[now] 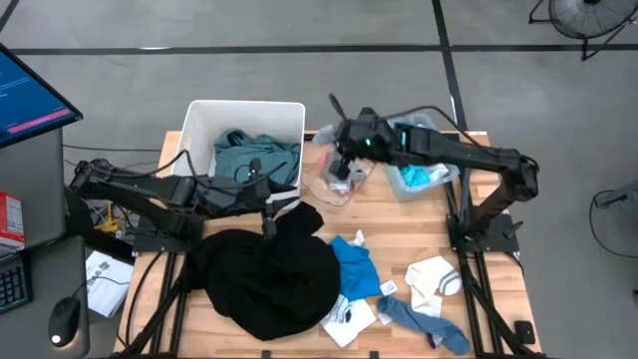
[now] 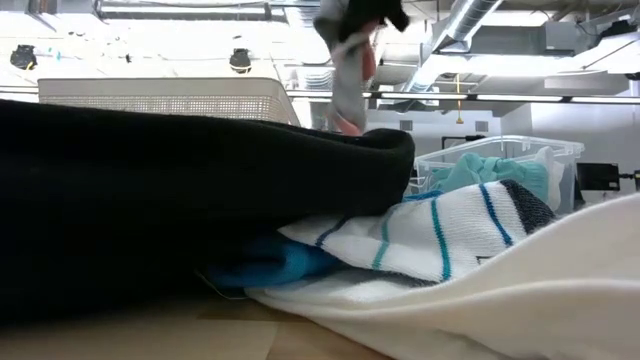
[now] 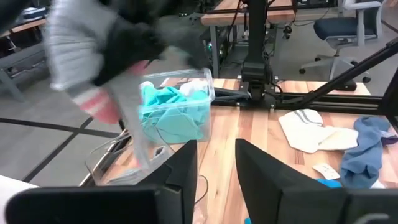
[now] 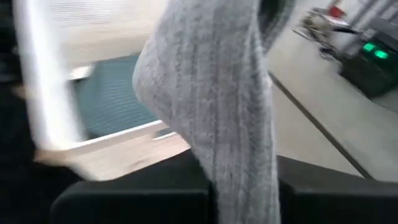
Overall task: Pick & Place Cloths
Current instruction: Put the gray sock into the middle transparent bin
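My right gripper is shut on a grey ribbed sock with a pink toe, high over the table's far middle, between the white bin and a clear bin holding a bright cyan shirt. A teal-green shirt lies in the white bin. My left gripper hovers open over the far edge of the large black garment, nothing between its fingers. Small blue, white and blue-grey pieces lie on the table's near right. My right gripper pinches the grey sock between its two fingers, and the ribbed cloth runs up through the gap. The sock hangs below the fingers, lifted clear of the table, with its pink toe end lowest.
A second, low clear bin stands on the table under the hanging sock. A striped white sock lies near the front edge beside the black garment. A monitor and keyboard stand off the table's left.
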